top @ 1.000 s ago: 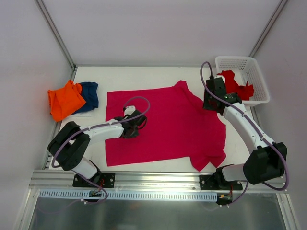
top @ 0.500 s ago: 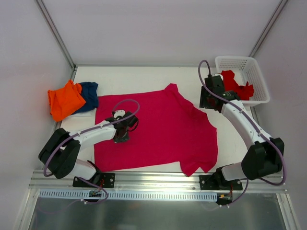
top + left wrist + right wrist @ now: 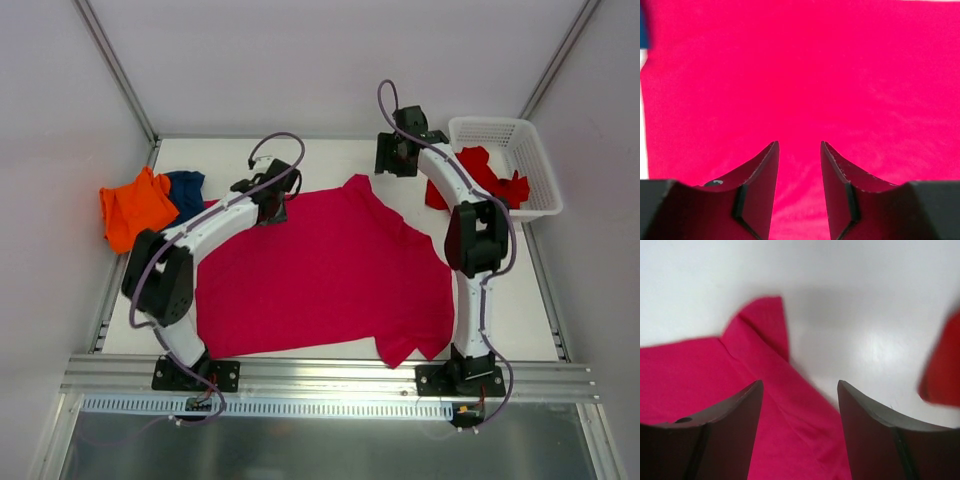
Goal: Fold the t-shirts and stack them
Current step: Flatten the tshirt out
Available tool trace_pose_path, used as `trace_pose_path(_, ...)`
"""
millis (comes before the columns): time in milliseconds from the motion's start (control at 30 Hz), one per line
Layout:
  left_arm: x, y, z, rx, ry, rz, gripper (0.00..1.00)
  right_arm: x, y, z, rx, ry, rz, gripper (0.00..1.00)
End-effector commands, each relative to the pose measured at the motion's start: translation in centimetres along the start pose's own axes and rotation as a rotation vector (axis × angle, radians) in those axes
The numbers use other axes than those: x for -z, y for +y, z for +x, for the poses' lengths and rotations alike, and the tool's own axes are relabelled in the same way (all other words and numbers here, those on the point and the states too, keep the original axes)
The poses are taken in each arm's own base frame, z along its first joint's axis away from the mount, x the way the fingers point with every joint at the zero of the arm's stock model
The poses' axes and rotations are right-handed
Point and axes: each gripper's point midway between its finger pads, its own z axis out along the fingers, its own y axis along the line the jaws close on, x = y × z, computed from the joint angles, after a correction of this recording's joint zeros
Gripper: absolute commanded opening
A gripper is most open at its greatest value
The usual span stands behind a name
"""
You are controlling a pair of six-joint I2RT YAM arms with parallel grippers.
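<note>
While my left gripper [image 3: 799, 145] hangs over the far left part of the pink shirt [image 3: 320, 270], fingers parted with nothing between them, my right gripper [image 3: 800, 383] is likewise spread and empty above bare table [image 3: 330, 160], just past that shirt's far sleeve. Pink lies spread flat mid-table, unfolded, its other sleeve near the front edge by my right base. The orange shirt [image 3: 135, 205] and navy shirt [image 3: 188, 192] sit bunched together at far left, near pink's corner, while the red shirt [image 3: 490, 175] spills over the rim of the white basket [image 3: 512, 140] beside my right arm.
</note>
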Motion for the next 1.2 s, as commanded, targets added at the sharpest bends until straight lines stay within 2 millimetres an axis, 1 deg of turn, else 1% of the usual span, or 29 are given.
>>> trace_pose_path(0,-3.5,-0.9,2.6,-0.124,0.136,-0.016,0.38,-1.2,3.0,-0.7,-0.053,0.056,-0.144,0.65)
trace_pose_path(33,-4.0,-1.3,3.0,-0.129,0.154,-0.010,0.36,-1.7,3.9,-0.6,-0.064,0.071,-0.190,0.65)
trace_pose_path(67,-4.5,-1.8,3.5,-0.129,0.180,0.006,0.33,-2.9,4.5,-0.5,-0.072,0.083,-0.214,0.65)
trace_pose_path(100,-5.5,-2.0,4.5,-0.138,0.211,-0.003,0.29,-3.4,4.8,-0.4,-0.095,0.096,-0.233,0.66)
trace_pose_path(133,-5.8,-2.2,4.9,-0.140,0.224,0.000,0.27,-3.8,5.5,-0.2,-0.106,0.110,-0.270,0.66)
trace_pose_path(167,-6.0,-2.5,5.1,-0.141,0.233,0.005,0.26,-4.7,5.9,0.0,-0.115,0.115,-0.288,0.66)
trace_pose_path(200,-6.6,-2.5,5.8,-0.146,0.256,0.001,0.25,-5.1,6.1,0.3,-0.129,0.123,-0.302,0.66)
trace_pose_path(267,-6.9,-2.5,6.1,-0.147,0.265,-0.003,0.24,-5.5,6.7,0.5,-0.135,0.132,-0.330,0.66)
trace_pose_path(300,-7.1,-2.5,6.3,-0.152,0.273,-0.006,0.24,-5.9,6.7,0.9,-0.141,0.141,-0.331,0.67)
trace_pose_path(400,-7.0,-2.5,6.3,-0.148,0.271,-0.004,0.23,-6.4,7.1,1.5,-0.154,0.155,-0.348,0.67)
trace_pose_path(467,-7.0,-2.6,6.3,-0.145,0.274,0.002,0.21,-6.6,7.4,1.6,-0.153,0.155,-0.351,0.62)
trace_pose_path(500,-6.9,-2.6,6.2,-0.144,0.272,0.004,0.21,-6.9,7.3,1.8,-0.154,0.155,-0.342,0.57)
trace_pose_path(533,-6.8,-2.5,6.2,-0.144,0.269,0.003,0.21,-7.0,7.4,1.8,-0.151,0.154,-0.338,0.42)
trace_pose_path(567,-6.7,-2.5,6.2,-0.145,0.269,0.003,0.21,-7.1,7.4,1.8,-0.149,0.151,-0.331,0.30)
trace_pose_path(600,-6.7,-2.4,6.2,-0.146,0.269,0.000,0.21,-7.5,7.1,2.0,-0.144,0.147,-0.302,0.13)
trace_pose_path(633,-6.8,-2.3,6.4,-0.150,0.270,-0.005,0.21,-7.6,6.8,2.0,-0.137,0.139,-0.282,0.00)
trace_pose_path(700,-6.7,-2.0,6.6,-0.150,0.275,-0.008,0.21,-7.7,6.1,1.7,-0.096,0.108,-0.222,0.00)
trace_pose_path(733,-6.7,-1.8,6.8,-0.151,0.279,-0.011,0.20,-7.6,6.0,1.5,-0.067,0.093,-0.201,0.00)
trace_pose_path(767,-6.7,-1.7,6.9,-0.151,0.280,-0.014,0.20,-7.6,5.5,1.2,-0.052,0.075,-0.160,0.00)
trace_pose_path(867,-6.7,-1.4,7.2,-0.150,0.285,-0.021,0.18,-6.5,5.0,-0.3,-0.012,0.022,-0.122,0.00)
trace_pose_path(900,-6.7,-1.3,7.4,-0.151,0.288,-0.021,0.17,-5.7,4.9,-1.4,-0.002,-0.009,-0.113,0.00)
trace_pose_path(933,-6.6,-1.3,7.5,-0.150,0.291,-0.018,0.15,-5.4,4.7,-2.0,0.011,-0.027,-0.099,0.00)
trace_pose_path(1000,-6.7,-1.2,7.6,-0.149,0.295,-0.016,0.15,-4.1,3.7,-3.9,0.058,-0.079,-0.040,0.00)
trace_pose_path(1033,-6.7,-1.2,7.6,-0.149,0.296,-0.015,0.15,-3.4,3.5,-4.6,0.073,-0.099,-0.023,0.00)
trace_pose_path(1067,-6.7,-1.2,7.7,-0.150,0.300,-0.017,0.14,-2.8,2.7,-5.3,0.099,-0.122,0.014,0.00)
trace_pose_path(1100,-6.7,-1.1,7.8,-0.150,0.299,-0.015,0.13,-2.2,2.4,-5.9,0.110,-0.142,0.031,0.01)
trace_pose_path(1133,-6.7,-1.1,7.8,-0.147,0.299,-0.016,0.13,-1.2,2.2,-6.8,0.120,-0.171,0.048,0.01)
trace_pose_path(1167,-6.7,-1.1,7.9,-0.146,0.301,-0.014,0.13,-0.8,1.4,-7.5,0.141,-0.197,0.086,0.01)
